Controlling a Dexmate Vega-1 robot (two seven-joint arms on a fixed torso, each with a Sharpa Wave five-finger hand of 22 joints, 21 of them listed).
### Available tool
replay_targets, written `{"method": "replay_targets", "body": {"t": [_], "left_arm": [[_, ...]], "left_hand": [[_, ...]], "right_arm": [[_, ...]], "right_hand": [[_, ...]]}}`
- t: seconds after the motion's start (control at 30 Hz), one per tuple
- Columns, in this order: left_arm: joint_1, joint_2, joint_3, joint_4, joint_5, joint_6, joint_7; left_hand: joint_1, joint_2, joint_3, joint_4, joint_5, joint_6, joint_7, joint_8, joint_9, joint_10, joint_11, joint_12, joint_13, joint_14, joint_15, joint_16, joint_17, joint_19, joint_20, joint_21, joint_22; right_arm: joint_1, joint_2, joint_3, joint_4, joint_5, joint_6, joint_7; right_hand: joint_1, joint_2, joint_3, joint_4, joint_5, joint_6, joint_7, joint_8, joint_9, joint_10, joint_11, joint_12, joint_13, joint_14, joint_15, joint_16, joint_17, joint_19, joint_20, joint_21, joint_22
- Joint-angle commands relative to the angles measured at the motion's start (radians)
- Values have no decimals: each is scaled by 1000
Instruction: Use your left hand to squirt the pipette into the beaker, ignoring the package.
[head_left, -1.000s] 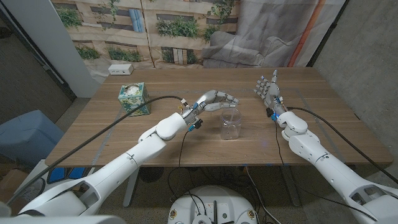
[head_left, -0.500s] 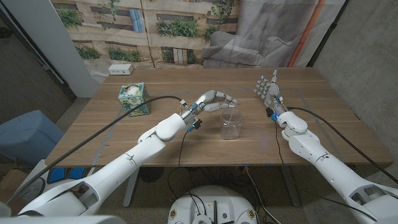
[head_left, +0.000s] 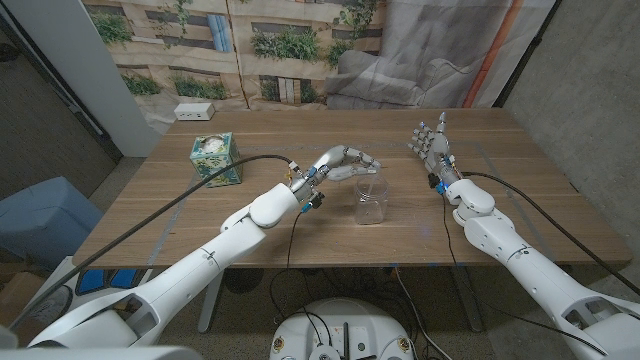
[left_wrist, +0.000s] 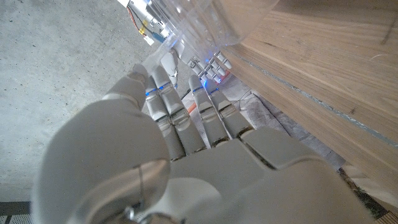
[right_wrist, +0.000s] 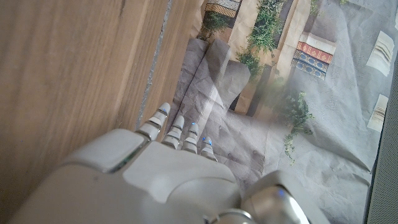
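Observation:
My left hand (head_left: 345, 162) hovers just above and behind the clear beaker (head_left: 371, 200), which stands upright mid-table. Its fingers are drawn together with their tips over the beaker's rim. They pinch the pipette, a thin clear piece that barely shows between the fingers (left_wrist: 177, 93) in the left wrist view; most of it is hidden. The beaker (left_wrist: 205, 25) appears beyond those fingertips. My right hand (head_left: 431, 146) stands upright to the right of the beaker, its fingers spread and holding nothing. The same hand (right_wrist: 168, 168) shows from behind in the right wrist view.
A green patterned package (head_left: 214, 158) sits on the table's left part, well away from the beaker. A white power strip (head_left: 195, 112) lies at the far left edge. The wooden table (head_left: 520, 200) has bare surface to the right and in front.

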Motion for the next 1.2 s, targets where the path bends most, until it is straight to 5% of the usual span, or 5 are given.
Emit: {"method": "replay_targets", "body": {"t": [0.03, 1.2], "left_arm": [[5, 0, -4, 1, 4, -9, 5], [14, -7, -12, 19, 42, -57, 42]], "left_hand": [[15, 3, 7, 0, -2, 11, -2, 8, 1, 15, 0, 7, 2, 17, -155, 8, 4, 14, -14, 5, 4], [80, 12, -5, 4, -14, 67, -4, 17, 2, 91, -1, 17, 4, 46, -169, 6, 8, 28, -27, 14, 8]], "right_arm": [[0, 0, 0, 1, 0, 1, 0], [0, 0, 0, 0, 0, 1, 0]], "right_hand": [[0, 59, -8, -1, 4, 2, -9, 4, 2, -3, -7, 3, 3, -9, -83, 6, 4, 5, 3, -1, 5], [0, 59, -8, -1, 4, 0, -9, 3, 2, -4, -3, 1, 2, -10, -83, 5, 4, 7, 2, -1, 5]]}}
